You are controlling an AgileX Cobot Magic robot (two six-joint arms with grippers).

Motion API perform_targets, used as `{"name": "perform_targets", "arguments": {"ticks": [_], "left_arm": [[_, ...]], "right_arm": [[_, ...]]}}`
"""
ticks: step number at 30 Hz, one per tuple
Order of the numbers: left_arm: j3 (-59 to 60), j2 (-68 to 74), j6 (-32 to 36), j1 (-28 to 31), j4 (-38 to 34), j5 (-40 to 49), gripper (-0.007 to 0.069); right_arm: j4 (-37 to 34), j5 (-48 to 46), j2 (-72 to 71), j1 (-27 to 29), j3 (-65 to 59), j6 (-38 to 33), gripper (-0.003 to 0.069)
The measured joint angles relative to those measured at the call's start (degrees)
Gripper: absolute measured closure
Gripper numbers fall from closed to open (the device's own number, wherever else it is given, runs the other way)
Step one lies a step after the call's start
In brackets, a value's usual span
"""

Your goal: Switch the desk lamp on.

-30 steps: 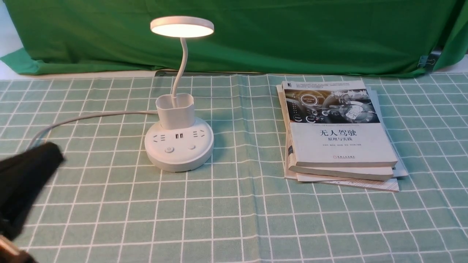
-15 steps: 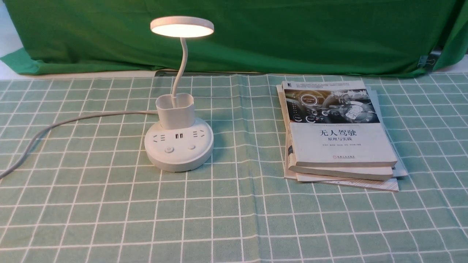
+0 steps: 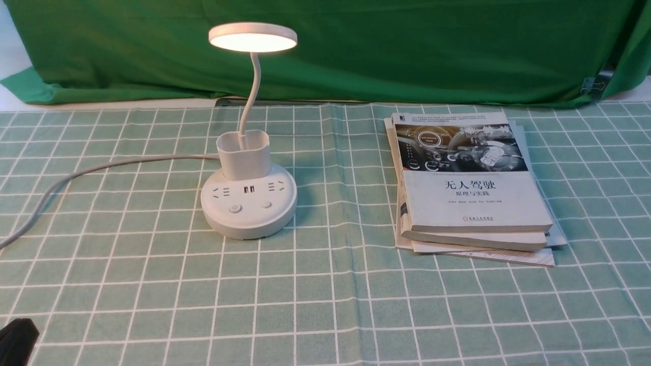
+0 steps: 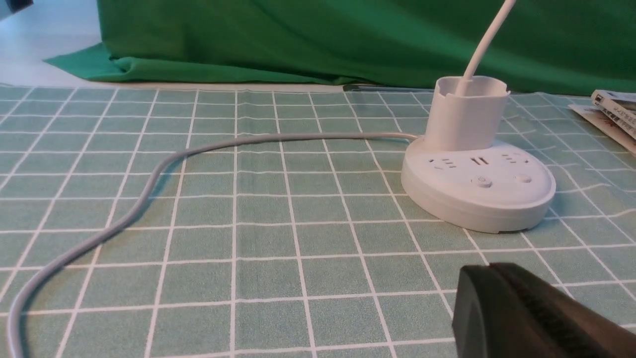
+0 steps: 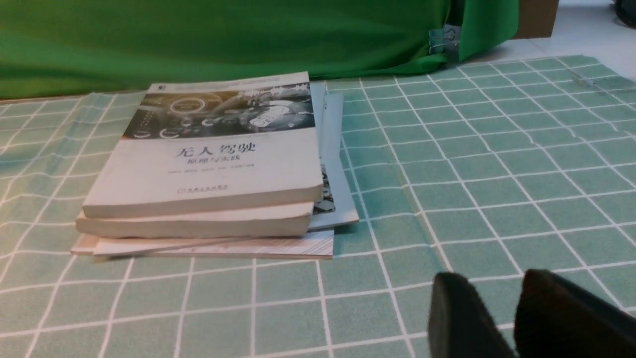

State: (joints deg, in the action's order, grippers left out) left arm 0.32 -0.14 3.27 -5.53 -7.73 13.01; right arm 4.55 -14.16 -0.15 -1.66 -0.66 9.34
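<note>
The white desk lamp (image 3: 248, 202) stands left of centre on the checked cloth. Its round disc head (image 3: 253, 36) glows. Two buttons (image 3: 234, 208) sit on the front of its base, and its grey cord (image 3: 101, 165) runs off to the left. The base also shows in the left wrist view (image 4: 477, 191). My left gripper (image 3: 18, 340) is at the near left corner, well back from the lamp. In its wrist view the left gripper (image 4: 489, 271) is shut and empty. My right gripper (image 5: 492, 286) shows only in its own wrist view, open a little, empty, low over the cloth.
A stack of books (image 3: 468, 178) lies right of the lamp, and it also shows in the right wrist view (image 5: 213, 164). A green backdrop cloth (image 3: 407, 46) hangs along the far edge, held by a clip (image 3: 592, 84) at the right.
My left gripper has drawn back from the left middle towards the near left corner. The lamp head glows in all frames. Lamp and books have not moved.
</note>
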Motion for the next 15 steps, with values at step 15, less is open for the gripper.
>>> {"name": "perform_targets", "arguments": {"ticks": [15], "left_arm": [[0.0, 0.0, 0.6, 0.0, 0.0, 0.0, 0.0622]], "right_arm": [[0.0, 0.0, 0.0, 0.0, 0.0, 0.0, 0.0419]]}}
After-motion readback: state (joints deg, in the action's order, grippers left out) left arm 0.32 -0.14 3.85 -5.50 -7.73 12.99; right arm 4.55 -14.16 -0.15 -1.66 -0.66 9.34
